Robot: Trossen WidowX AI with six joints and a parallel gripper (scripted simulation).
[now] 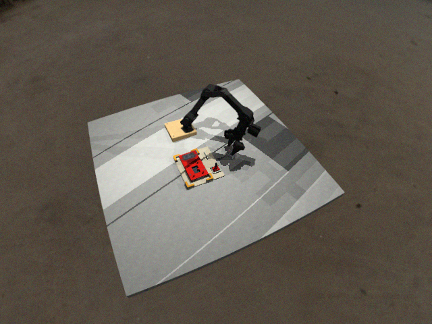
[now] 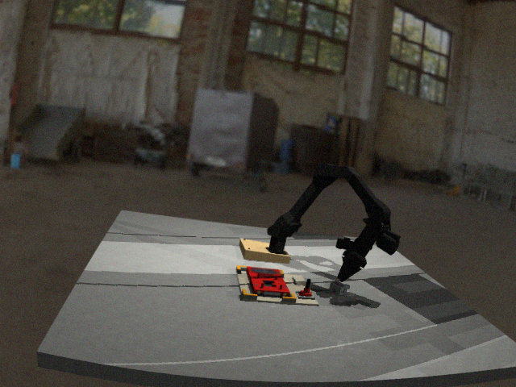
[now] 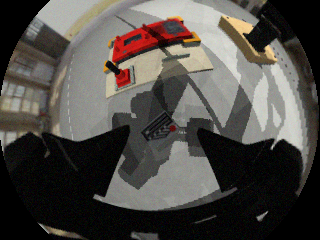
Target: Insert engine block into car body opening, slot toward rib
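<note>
wrist view: gripper spread wide, holding nothing, both fingers dark across the lower frame. engine block lies on the grey table at frame centre, seen between the fingers (small, grey, a red dot on one side). red car body sits on its beige tray in the upper frame, well apart from the block. exterior view: gripper hangs just above the block, right of the tray.
</note>
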